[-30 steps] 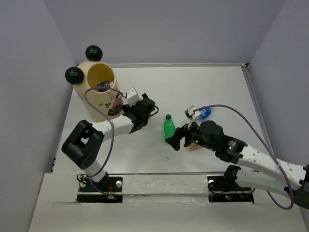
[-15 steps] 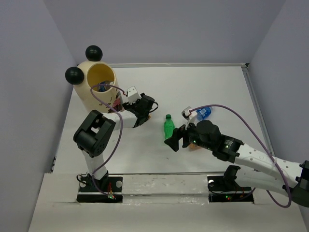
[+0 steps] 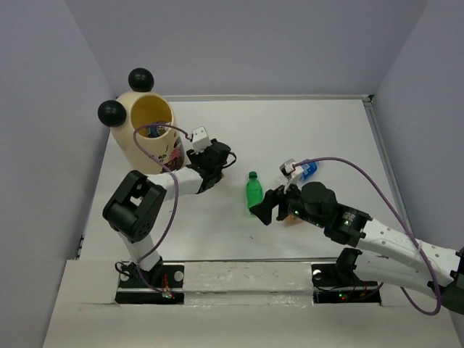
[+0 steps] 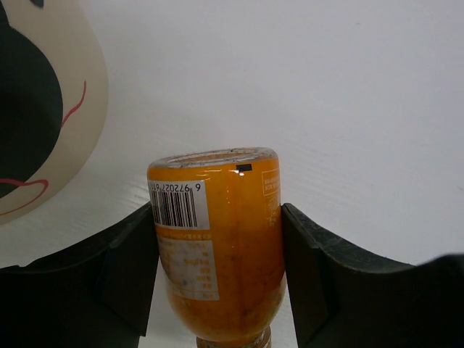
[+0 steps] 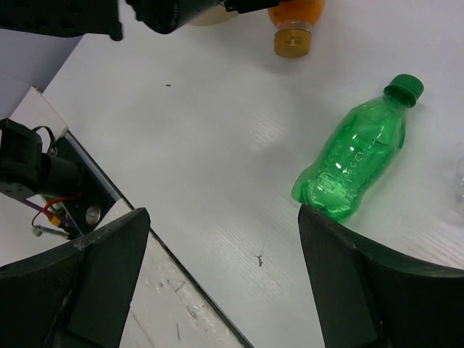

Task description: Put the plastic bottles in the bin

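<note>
As the left claw (image 4: 217,212) is drawing in from the wide spread it was showing a second ago, its two black fingers (image 4: 130,268) are now pressing against either side of the orange bottle (image 4: 217,246), which is lying on the table (image 3: 326,130) just right of the bin (image 3: 132,152). You are looking at a grip being made, not yet a lift. Over the same second the arm behind it is refolding a little, while the claw itself is only nudging slightly toward the far side. Your right claw (image 5: 223,217) is narrowing just a touch and is standing wide apart with nothing between its fingers, the green bottle (image 5: 355,163) lying on its side just ahead of one fingertip. For the task, that is suggesting one bottle about to go up to the bin and a second lined up behind it. The overhead view is hiding the orange bottle under the left claw, so only the left wrist camera is telling you the fingers are touching it, and the right wrist camera is catching its orange cap at the far edge of its view. The overhead view alone is giving you the bin's open mouth, with a blue-marked item (image 3: 153,131) already lying inside, and a clear bottle (image 3: 307,170) with a blue label lying on the table beyond the right arm.
</note>
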Robot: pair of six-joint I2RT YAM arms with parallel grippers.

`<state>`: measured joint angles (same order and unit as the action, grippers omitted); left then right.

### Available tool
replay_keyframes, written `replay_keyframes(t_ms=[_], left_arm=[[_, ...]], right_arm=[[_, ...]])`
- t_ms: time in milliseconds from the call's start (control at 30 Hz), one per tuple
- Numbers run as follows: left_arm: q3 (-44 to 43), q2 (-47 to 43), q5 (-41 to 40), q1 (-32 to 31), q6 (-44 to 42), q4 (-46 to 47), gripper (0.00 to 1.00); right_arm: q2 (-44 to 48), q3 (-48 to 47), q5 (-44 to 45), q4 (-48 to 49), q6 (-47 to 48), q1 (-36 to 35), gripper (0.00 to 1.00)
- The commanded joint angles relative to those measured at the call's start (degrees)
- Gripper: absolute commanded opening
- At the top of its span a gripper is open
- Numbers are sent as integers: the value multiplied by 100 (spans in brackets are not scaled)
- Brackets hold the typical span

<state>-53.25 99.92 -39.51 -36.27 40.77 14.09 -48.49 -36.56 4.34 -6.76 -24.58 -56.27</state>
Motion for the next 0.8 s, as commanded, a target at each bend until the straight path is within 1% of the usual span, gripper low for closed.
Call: replay_keyframes(t_ms=[0, 33, 67, 133, 167, 200, 233, 267, 300, 367, 400, 433, 467, 533, 633, 700, 767], left_arm=[[-369, -1227, -136, -372, -727, -37, 42], [-492, -1429, -180, -572, -929, -98, 43], [-728, -1849, -267, -670, -1392, -125, 43], [-958, -2238, -355, -863, -1825, -126, 43], [-1211, -2562, -460, -881, -2045, -134, 43], [-1362, -2696, -531, -890, -2430, -204, 43], [-1546, -2784, -697, -890, -2617, -431, 43], [-1861, -2915, -1073, -890, -2810, -529, 43], [-2003, -2995, -1216, -890, -3264, -652, 43], [-2345, -3022, -1698, -890, -3776, -688, 43], [-2417, -3031, -1875, -882, -4353, -671, 43], [-2426, -3031, -2103, -873, -4733, -314, 43], [-2296, -3031, -2514, -855, -5128, 47, 43], [-2129, -3014, -2623, -663, -5954, 645, 43], [-2049, -2970, -2527, -197, -6213, 919, 43], [-1838, -2952, -2483, 101, -6599, 1358, 43], [-1768, -2899, -2361, 199, -6827, 1710, 42]], right_arm=[[24, -62, 348, 202, -126, 20, 88], [24, -80, 374, 211, -135, 20, 88], [32, -97, 383, 228, -135, 20, 88], [76, -71, 427, 281, -117, 20, 88], [94, -54, 427, 298, -117, 20, 88], [111, -53, 436, 307, -117, 20, 88], [120, -45, 428, 316, -117, 20, 88], [129, -36, 410, 334, -109, 20, 88], [112, -27, 392, 351, -82, 20, 88], [103, -18, 401, 404, -47, 20, 88], [112, 43, 453, 517, -47, 20, 88], [103, 69, 489, 570, -56, 20, 88], [94, 96, 506, 606, -65, 20, 87], [15, 96, 472, 606, -100, 20, 87], [-38, 149, 358, 791, -144, 20, 87], [-29, 184, 357, 834, -179, 20, 87], [-20, 219, 375, 852, -170, 20, 86]])
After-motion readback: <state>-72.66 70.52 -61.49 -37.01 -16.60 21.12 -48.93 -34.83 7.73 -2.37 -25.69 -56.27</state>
